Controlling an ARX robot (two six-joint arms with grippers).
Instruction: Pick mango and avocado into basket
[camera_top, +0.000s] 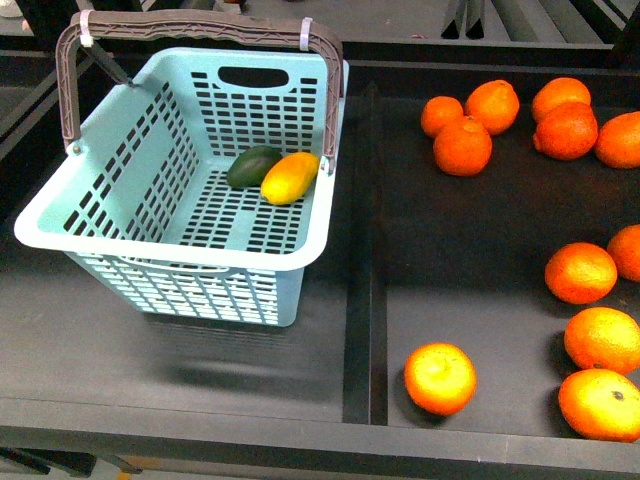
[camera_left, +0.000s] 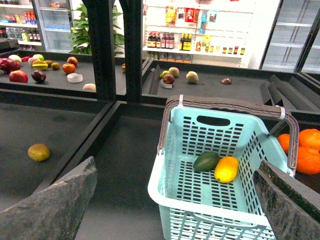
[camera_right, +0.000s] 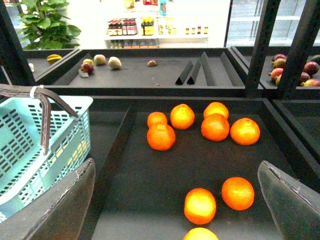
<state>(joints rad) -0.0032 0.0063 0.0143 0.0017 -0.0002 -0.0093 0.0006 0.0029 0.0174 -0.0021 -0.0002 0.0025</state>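
Both grippers, left gripper (camera_left: 170, 200) and right gripper (camera_right: 175, 200), hang spread wide, holding nothing. Mango (camera_top: 290, 177) and avocado (camera_top: 252, 166) lie touching inside the basket (camera_top: 60, 232), toward its 1 o'clock corner; oranges (camera_top: 462, 146) sit loose at 3 o'clock beyond a black divider (camera_top: 358, 300). Shelf labels too blurred to read.

- A grocery shop — black produce bins (camera_top: 470, 300) of loose oranges (camera_top: 440, 378).
- Bottle shelves (camera_left: 192, 47) and glass-door fridges (camera_left: 295, 32) at 12 o'clock — shopping basket (camera_top: 60, 225) nearby.
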